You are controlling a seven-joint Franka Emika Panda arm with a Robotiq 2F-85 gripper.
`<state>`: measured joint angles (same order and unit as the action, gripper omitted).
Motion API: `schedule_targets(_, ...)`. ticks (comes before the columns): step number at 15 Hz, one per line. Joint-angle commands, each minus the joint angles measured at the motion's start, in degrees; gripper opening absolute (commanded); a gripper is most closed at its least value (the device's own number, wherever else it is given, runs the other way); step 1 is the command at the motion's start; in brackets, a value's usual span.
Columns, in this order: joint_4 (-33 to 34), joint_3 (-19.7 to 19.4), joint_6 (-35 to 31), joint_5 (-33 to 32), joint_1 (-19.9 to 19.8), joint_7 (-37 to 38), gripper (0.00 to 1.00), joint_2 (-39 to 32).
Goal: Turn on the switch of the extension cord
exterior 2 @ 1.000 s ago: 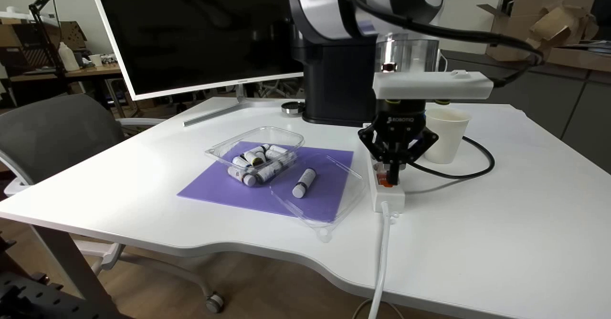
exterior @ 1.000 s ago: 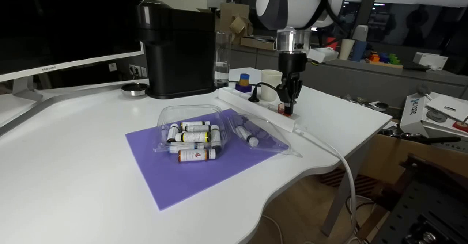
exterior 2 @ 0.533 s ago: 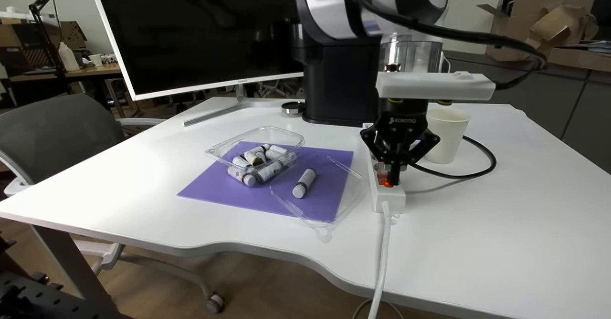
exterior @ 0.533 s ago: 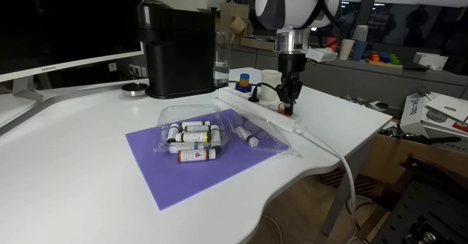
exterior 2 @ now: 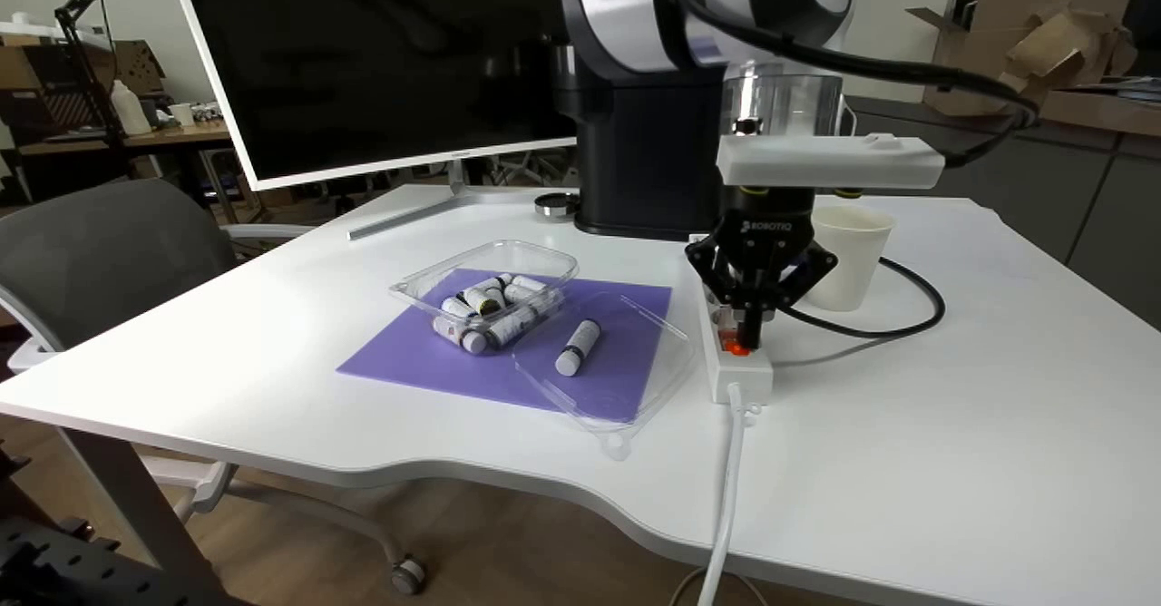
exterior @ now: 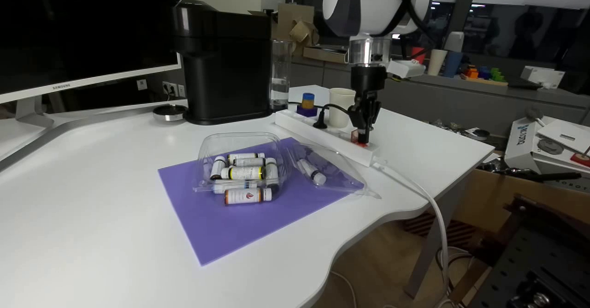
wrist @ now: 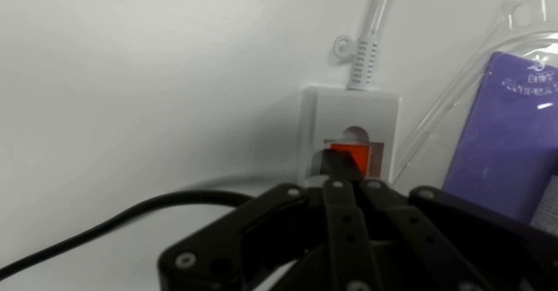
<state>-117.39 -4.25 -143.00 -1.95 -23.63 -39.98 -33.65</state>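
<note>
Fingers (wrist: 342, 167) partly hide the red switch (wrist: 360, 154); contact unclear.

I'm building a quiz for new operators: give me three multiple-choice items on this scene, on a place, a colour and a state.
1. Where on the power strip is the red-orange switch?
A) In the middle
B) At the end where the white cable enters
C) At the opposite end

2. What colour is the mat under the clear container?
A) Purple
B) Green
C) Yellow

3. How do the fingers stand?
A) Spread wide apart
B) Gripping the white cable
C) Closed together

Right letters:
1 B: the wrist view shows it beside that cable's entry.
2 A: both exterior views show it purple.
3 C: in an exterior view they meet in one narrow tip.
</note>
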Motion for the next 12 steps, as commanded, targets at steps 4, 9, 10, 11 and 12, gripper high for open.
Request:
schedule_targets(4,-10.24,1.71,-4.67,2.42,-1.39,-5.92,0.0,11.84)
schedule_targets(9,-15.89,-0.24,-2.15,2.78,1.0,-6.61,0.31,21.68)
schedule_targets(10,-16.75,-0.95,-1.8,2.18,1.73,-5.91,0.39,23.45)
schedule_targets(11,-17.57,-1.38,-1.62,1.98,2.25,-5.73,0.45,25.18)
schedule_targets(12,-18.27,-2.11,-1.29,1.1,3.07,-4.94,0.52,27.01)
